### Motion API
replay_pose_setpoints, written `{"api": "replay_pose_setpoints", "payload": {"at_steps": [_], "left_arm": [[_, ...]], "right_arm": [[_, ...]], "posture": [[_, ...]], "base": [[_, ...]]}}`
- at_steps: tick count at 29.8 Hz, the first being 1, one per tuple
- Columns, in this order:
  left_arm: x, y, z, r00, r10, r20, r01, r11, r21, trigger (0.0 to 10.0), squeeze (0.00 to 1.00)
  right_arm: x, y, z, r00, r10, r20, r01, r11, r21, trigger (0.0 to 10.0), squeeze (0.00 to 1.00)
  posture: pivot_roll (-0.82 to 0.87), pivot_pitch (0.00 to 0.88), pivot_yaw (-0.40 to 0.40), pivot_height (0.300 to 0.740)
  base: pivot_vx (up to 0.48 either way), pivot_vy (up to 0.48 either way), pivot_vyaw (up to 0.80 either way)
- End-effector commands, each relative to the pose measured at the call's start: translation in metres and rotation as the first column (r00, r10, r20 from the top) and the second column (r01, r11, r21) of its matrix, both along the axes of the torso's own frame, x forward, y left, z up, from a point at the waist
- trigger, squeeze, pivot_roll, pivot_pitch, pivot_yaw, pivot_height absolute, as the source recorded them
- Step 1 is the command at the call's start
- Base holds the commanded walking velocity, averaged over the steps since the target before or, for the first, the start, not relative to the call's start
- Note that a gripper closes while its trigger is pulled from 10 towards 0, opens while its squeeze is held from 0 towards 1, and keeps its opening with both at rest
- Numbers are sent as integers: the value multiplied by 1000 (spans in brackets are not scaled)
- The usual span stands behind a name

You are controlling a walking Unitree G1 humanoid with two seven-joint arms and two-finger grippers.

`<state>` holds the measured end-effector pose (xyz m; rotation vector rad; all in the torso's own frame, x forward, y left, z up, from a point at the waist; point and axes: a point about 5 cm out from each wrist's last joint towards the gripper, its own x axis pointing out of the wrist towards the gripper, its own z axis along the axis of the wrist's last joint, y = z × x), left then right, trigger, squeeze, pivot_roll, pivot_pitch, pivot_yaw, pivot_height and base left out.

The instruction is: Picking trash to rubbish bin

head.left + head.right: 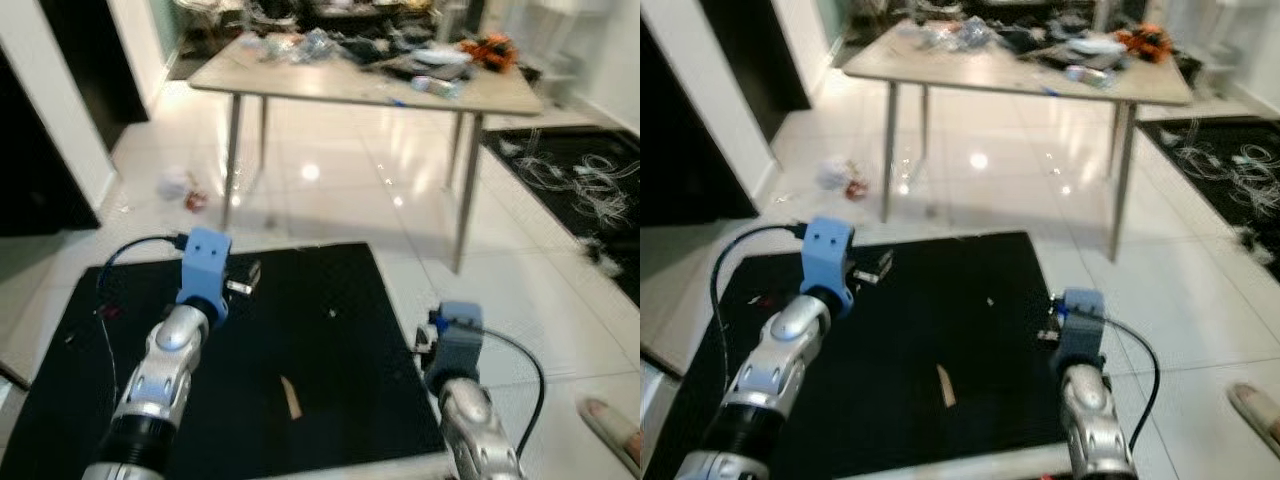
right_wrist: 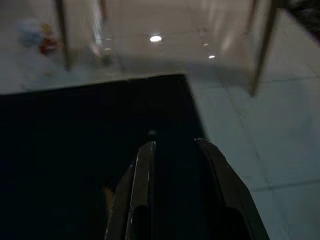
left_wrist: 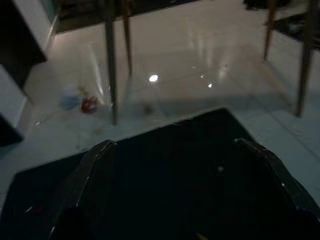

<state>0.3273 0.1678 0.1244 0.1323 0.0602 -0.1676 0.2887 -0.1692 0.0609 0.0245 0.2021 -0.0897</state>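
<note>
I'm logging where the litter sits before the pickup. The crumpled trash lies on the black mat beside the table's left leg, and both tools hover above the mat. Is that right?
Not quite. The crumpled trash lies on the white tiled floor, off the black mat, as the left eye view shows. It is beside the table's left leg, and the left tool and right tool do hover above the mat.

The clutter [image 1: 400, 50] on the tabletop [image 1: 300, 80] was too blurred to tell apart, the trash [image 1: 180, 187] by its leg was a smear, and a foot [image 1: 612, 425] was cut off.
</note>
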Motion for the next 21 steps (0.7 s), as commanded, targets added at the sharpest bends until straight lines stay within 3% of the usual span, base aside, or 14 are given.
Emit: {"api": "replay_pose_setpoints", "payload": {"at_steps": [1, 21], "left_arm": [[0, 0, 1, 1000, -2, 5, 2, 1000, 10, 10000, 0], [4, -3, 4, 1000, 1, 15, -1, 1000, 6, 10000, 0]], "right_arm": [[-3, 3, -6, 1000, 19, -24, -19, 1000, -1, 10000, 0], [-2, 1, -9, 999, 16, -44, -17, 1000, -16, 10000, 0]], "posture": [[1, 60, 56, 740], [1, 72, 53, 740]], "base": [[364, 0, 0], [365, 0, 0]]}}
